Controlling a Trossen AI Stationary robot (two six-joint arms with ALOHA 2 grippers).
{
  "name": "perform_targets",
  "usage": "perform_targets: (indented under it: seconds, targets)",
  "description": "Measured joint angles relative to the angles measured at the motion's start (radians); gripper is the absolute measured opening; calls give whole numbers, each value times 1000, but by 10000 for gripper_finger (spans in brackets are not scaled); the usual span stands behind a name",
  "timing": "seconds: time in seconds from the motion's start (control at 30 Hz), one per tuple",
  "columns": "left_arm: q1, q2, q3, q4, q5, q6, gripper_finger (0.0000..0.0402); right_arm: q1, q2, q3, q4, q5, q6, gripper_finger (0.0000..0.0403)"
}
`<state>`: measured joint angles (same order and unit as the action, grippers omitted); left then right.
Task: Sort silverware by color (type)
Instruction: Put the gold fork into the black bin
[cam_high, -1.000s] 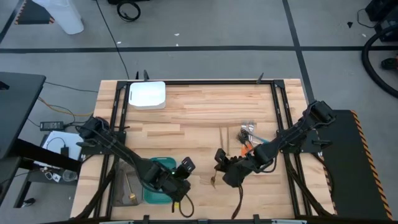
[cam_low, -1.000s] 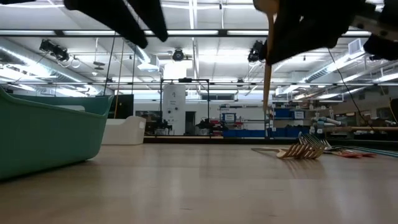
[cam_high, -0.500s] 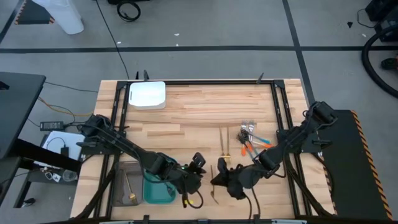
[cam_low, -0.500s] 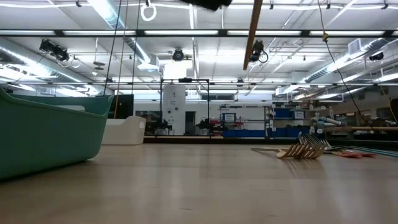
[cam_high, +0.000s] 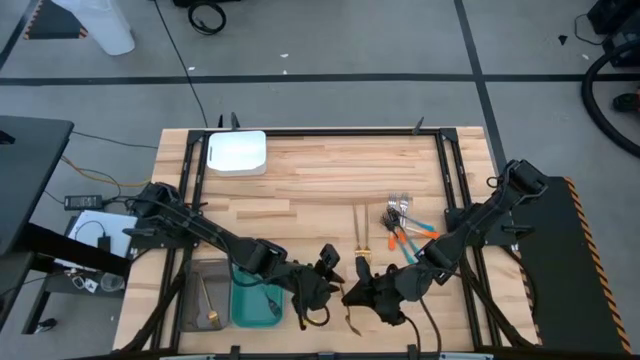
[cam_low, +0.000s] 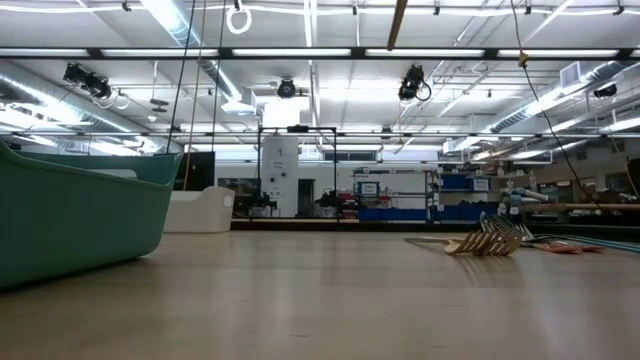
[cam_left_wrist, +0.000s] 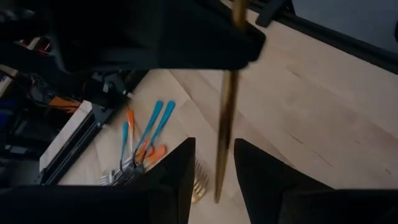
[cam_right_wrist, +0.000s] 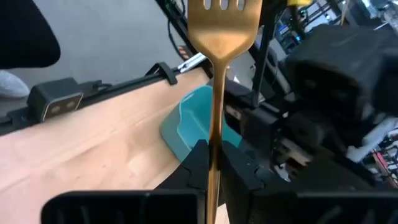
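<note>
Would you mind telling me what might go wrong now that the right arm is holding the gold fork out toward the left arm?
The right gripper pinches only the thin handle of the gold fork, so it may pivot or slip. The left gripper has open jaws around the fork's handle in its wrist view; closing off-centre could knock it loose. Both wrists crowd together near the teal tray, so they may collide.
</note>
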<state>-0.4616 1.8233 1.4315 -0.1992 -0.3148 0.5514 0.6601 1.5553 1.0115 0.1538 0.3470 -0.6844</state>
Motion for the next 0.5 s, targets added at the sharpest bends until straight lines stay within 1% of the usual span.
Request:
perform_targets:
  seconds: [0.17,0.33,0.4,0.5]
  targets:
    - [14,0,0,26,55,-20,121,0,0,0,3,26,-22,30]
    - [30,0,0,32,107,-73,119,-6,0,0,6,33,-26,30]
    - [30,0,0,37,126,-76,112,-9,0,0,6,32,-26,30]
    - [29,0,0,38,142,-73,88,-10,1,0,5,32,-26,30]
